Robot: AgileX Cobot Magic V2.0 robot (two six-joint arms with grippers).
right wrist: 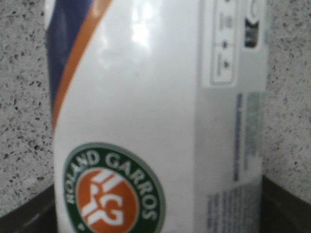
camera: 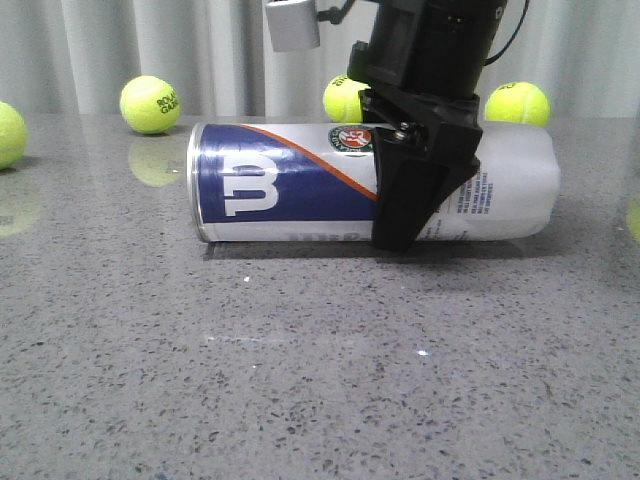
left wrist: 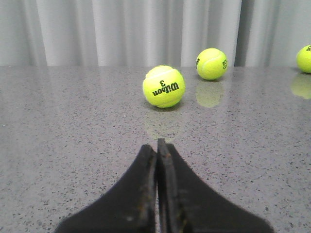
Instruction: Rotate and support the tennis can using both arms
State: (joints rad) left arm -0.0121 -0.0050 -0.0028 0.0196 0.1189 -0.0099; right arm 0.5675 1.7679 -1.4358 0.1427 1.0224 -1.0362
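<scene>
I see the left tool (left wrist: 157,150) pressed together, empty, hovering low over bare desk (left wrist: 73,145), facing tennis balls (left wrist: 164,86). Tennis can (camera: 290,183) lies on its side mid-desk, navy end left. Right tool (camera: 405,215) straddles the can near its right half, fingers (right wrist: 24,216) on both sides, opening.

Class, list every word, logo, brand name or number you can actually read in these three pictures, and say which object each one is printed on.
"ROLAND GARROS" and "RG": round emblem on the tennis can.
"W" logo: the can's navy panel, turned sideways.
"Wilson 3": nearest tennis ball in the left wrist view.
"ROLAND GARR...": left tennis ball in the front view, partly legible.
Can's small print: too small or blurred to read.
Other balls' print: unreadable.
</scene>
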